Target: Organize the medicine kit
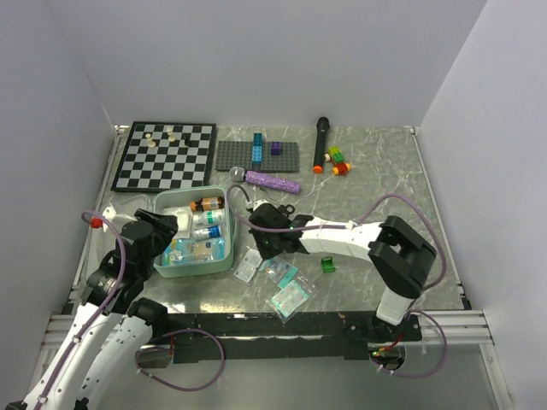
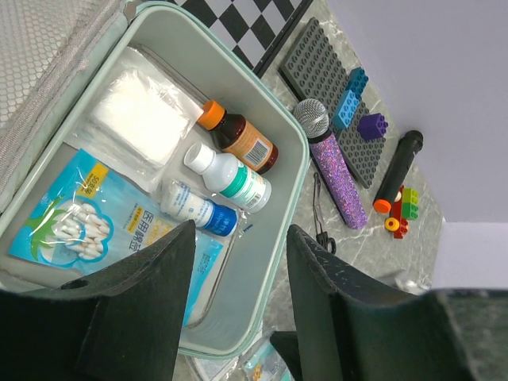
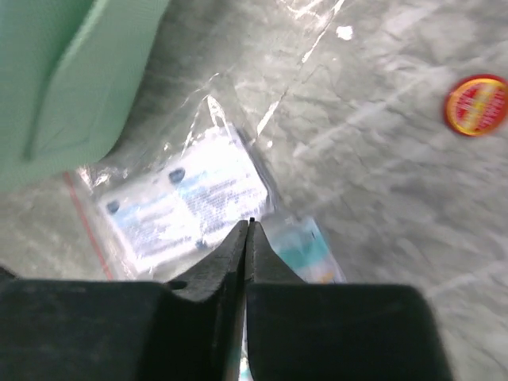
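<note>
left arm rises from the near-left corner and bends inward, its left gripper (image 2: 238, 317) poised over the near part of the medicine kit (image 1: 197, 272) with fingers wide apart and nothing between them. right arm folds at the elbow on the right side and reaches leftward low across the table; the right gripper (image 3: 248, 232) has its fingers pressed together, no gap showing, tips just over a clear packet (image 3: 186, 202) and a teal sachet (image 3: 305, 250) lying beside the kit's outer wall. the overhead view adds more sachets (image 1: 286, 299) nearer the table edge and a small green block (image 1: 327, 265) by the right forearm. the kit lies open at left-centre. the left wrist view shows its contents clearly: cotton swab pack (image 2: 75, 222), white gauze pack (image 2: 139, 119), brown bottle (image 2: 238, 139), white bottle (image 2: 230, 178) and a smaller blue-labelled bottle (image 2: 198, 208). only the right wrist view shows a red and yellow disc (image 3: 476, 105) on the table. farther back lie a purple microphone (image 1: 272, 181), grey building plate (image 1: 256, 156) and chessboard (image 1: 164, 155).
</note>
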You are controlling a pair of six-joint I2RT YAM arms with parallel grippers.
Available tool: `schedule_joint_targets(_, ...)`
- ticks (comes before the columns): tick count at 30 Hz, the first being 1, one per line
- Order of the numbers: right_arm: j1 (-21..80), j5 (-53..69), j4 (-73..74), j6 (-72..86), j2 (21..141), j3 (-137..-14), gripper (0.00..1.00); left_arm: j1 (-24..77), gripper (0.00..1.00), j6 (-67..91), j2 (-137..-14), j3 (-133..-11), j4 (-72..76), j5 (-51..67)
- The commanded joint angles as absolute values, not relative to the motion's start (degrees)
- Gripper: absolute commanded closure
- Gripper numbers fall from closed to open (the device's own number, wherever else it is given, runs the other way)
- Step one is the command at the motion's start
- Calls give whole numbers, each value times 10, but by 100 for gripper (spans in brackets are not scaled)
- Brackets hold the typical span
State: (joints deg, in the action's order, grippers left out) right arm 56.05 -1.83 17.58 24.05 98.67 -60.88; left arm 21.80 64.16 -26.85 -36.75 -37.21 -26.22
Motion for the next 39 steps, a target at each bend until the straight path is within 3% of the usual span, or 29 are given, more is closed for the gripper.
schedule_joint_targets(1,557,-29,151,219,930,-598,74,219,46,639,-276,-370,-345,-251)
schedule_joint_targets(2,557,-26,153,217,935,-601,59,219,46,640,-277,-369,-343,-250)
schedule_joint_targets(3,557,-22,155,214,941,-608,52,219,46,641,-278,-368,-340,-249)
schedule_joint_targets(7,558,-4,164,203,985,-644,33,219,46,644,-283,-366,-340,-243)
schedule_joint_targets(12,558,-4,182,200,1037,-669,31,219,46,646,-276,-365,-349,-246)
schedule_joint_targets(18,558,14,203,204,1060,-671,47,219,45,648,-270,-357,-346,-247)
schedule_joint_targets(26,554,0,185,214,1009,-628,100,219,46,648,-272,-356,-345,-244)
schedule_joint_targets(39,555,-149,222,49,797,-675,100,219,44,628,-294,-376,-321,-226)
